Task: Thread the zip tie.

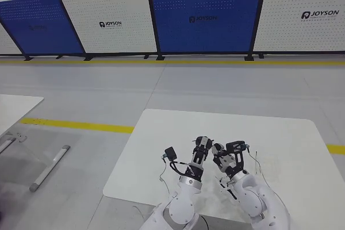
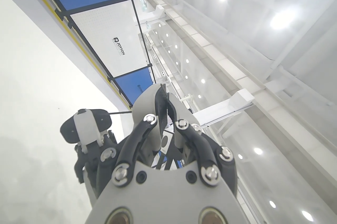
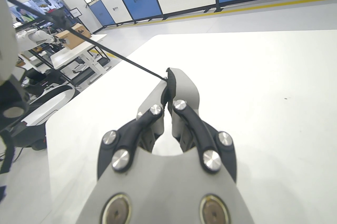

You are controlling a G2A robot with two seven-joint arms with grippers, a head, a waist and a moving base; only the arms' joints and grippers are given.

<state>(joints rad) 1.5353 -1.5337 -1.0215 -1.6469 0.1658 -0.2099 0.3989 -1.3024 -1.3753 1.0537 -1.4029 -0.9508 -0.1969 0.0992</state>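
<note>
The zip tie (image 3: pixel 113 55) is a thin black strip stretched in the air between my two grippers above the white table (image 1: pixel 276 138). My right gripper (image 3: pixel 168 77) is shut on one end of it. From there the strip runs up and away past a small dark block (image 3: pixel 60 16) on it toward the white finger (image 3: pixel 5 32) of my left gripper. My left gripper (image 2: pixel 164 93) points nearly level, tilted slightly up, shut, with a thin black edge of the tie (image 2: pixel 167 103) between its pads. Both grippers (image 1: pixel 204 145) (image 1: pixel 233 150) sit close together over the middle of the table.
The table's surface stretches bare beyond and right of the grippers. A second table (image 1: pixel 6 109) stands off to the left across the floor, with a cardboard box (image 3: pixel 73 35) on it. Blue and white panels (image 1: pixel 207 26) line the far side.
</note>
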